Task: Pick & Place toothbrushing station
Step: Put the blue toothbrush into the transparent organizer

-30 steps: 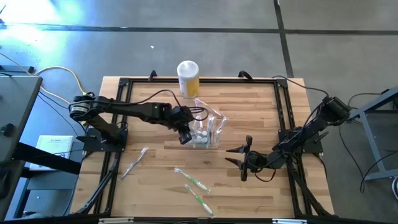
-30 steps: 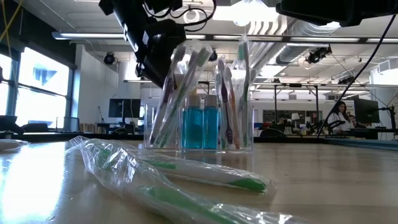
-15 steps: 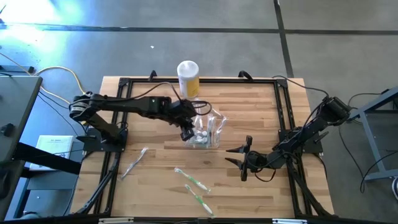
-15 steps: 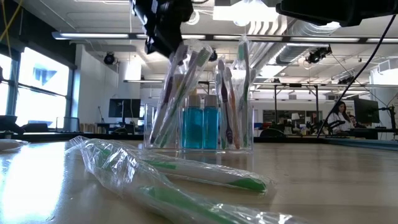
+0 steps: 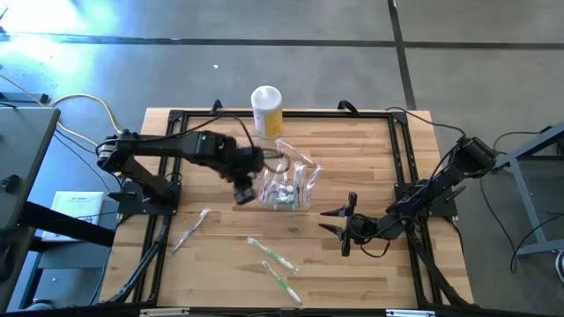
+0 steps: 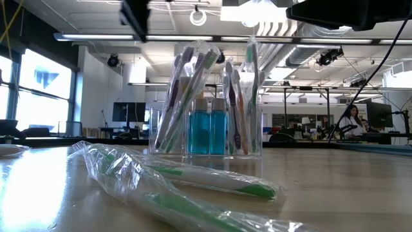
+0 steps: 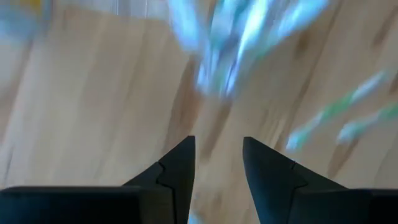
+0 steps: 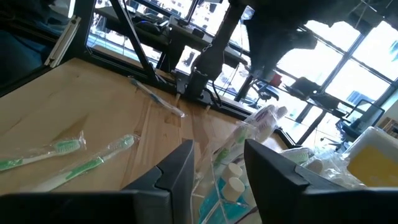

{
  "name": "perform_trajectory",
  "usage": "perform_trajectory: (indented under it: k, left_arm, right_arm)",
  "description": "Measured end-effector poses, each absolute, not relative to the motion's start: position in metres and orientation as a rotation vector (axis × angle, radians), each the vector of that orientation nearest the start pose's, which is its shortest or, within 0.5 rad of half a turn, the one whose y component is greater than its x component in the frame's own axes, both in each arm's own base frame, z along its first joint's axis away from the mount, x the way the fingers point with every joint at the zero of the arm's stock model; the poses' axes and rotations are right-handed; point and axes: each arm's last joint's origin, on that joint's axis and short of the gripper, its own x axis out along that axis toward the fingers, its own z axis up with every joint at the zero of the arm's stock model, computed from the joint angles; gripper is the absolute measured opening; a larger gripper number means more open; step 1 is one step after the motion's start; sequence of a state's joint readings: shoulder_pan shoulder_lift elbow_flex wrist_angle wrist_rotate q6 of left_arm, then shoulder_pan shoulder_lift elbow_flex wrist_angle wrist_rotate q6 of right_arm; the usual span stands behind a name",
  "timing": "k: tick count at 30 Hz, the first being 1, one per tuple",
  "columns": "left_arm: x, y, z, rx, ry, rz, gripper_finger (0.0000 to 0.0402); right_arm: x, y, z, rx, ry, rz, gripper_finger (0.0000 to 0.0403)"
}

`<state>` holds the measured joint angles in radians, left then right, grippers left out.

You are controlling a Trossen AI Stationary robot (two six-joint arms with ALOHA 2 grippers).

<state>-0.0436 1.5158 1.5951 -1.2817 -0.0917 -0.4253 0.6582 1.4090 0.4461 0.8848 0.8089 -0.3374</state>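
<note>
The toothbrushing station (image 5: 287,187), a see-through holder, stands on its base mid-table. It has wrapped toothbrushes upright in it and blue bottles (image 6: 209,132) in its low compartments. My left gripper (image 5: 244,192) hovers high beside the station's left side, pointing steeply down. It is open with nothing between its fingers (image 7: 177,171). In the low view only its tip (image 6: 135,13) shows, at the top edge. My right gripper (image 5: 344,224) waits open and level, right of the station; its wrist view looks at the station (image 8: 249,155).
A yellow canister with a white lid (image 5: 267,110) stands at the far edge behind the station. Wrapped toothbrushes lie loose on the table: one near left (image 5: 189,231) and two near the front (image 5: 271,255) (image 5: 284,283). A black frame (image 5: 167,141) borders the table.
My left gripper has risen from beside the station's toothbrushes and drawn back toward the table's left edge, tipping more steeply downward. The station and its brushes have stayed in place.
</note>
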Motion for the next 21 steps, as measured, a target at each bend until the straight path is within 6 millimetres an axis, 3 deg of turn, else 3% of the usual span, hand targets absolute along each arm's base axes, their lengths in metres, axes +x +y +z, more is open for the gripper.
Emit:
perform_trajectory:
  k: [4,13,21]
  left_arm:
    - [0.261,-0.030,0.350,-0.299,1.338,0.350,0.0129]
    - [0.256,-0.087,0.314,-0.170,1.366,0.200,0.0129]
    - [0.236,-0.085,0.269,-0.327,1.570,0.388,0.0129]
  right_arm:
    - [0.214,0.139,0.190,-0.389,0.083,-0.140,0.0133]
    - [0.214,0.139,0.191,-0.383,0.076,-0.141,0.0133]
    - [0.214,0.139,0.191,-0.382,0.076,-0.141,0.0133]
